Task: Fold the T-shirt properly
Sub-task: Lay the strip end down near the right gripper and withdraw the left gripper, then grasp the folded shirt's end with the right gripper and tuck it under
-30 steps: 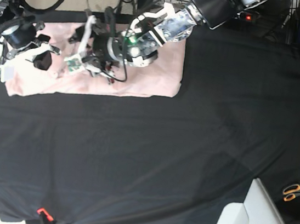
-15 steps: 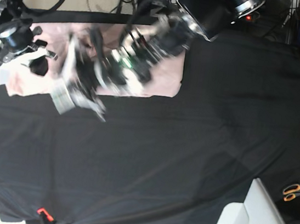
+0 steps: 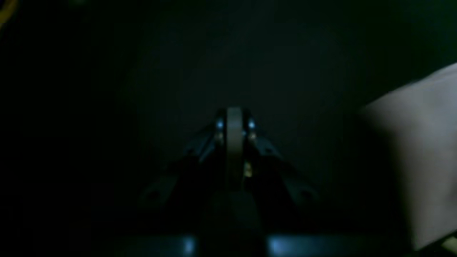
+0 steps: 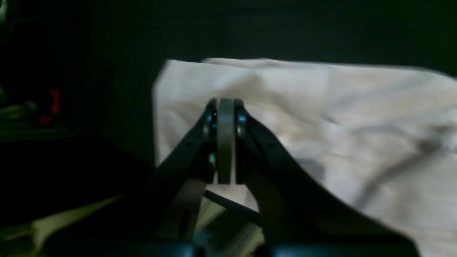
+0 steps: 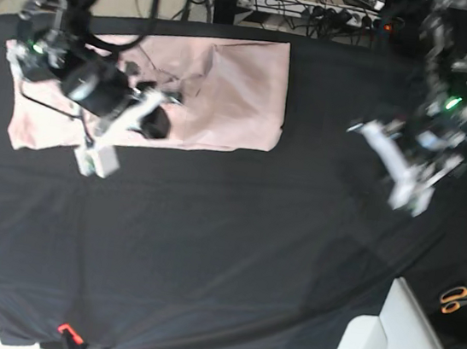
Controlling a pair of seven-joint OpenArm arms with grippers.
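T-shirt (image 5: 219,91) lies folded into a pink band along the counter's (image 5: 232,252) far-left edge, on the black cloth. The left arm (image 5: 416,160), a second ago over it, has swung well away, jaws closed on nothing; the right arm (image 5: 101,136) remains over its near edge, jaws closed and empty. Blur hides the fold's neatness.

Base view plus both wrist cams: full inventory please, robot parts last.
T-shirt: 1, pale pink, far left of the tablecloth, lying flat and wrinkled
tablecloth: 1, black, covers the table
scissors: 1, orange handles, right edge
clamp: 1, orange, near cloth edge
left pincer: 1, black, shut, empty, above bare cloth, clear of the shirt
right pincer: 1, black, shut, empty, over the shirt
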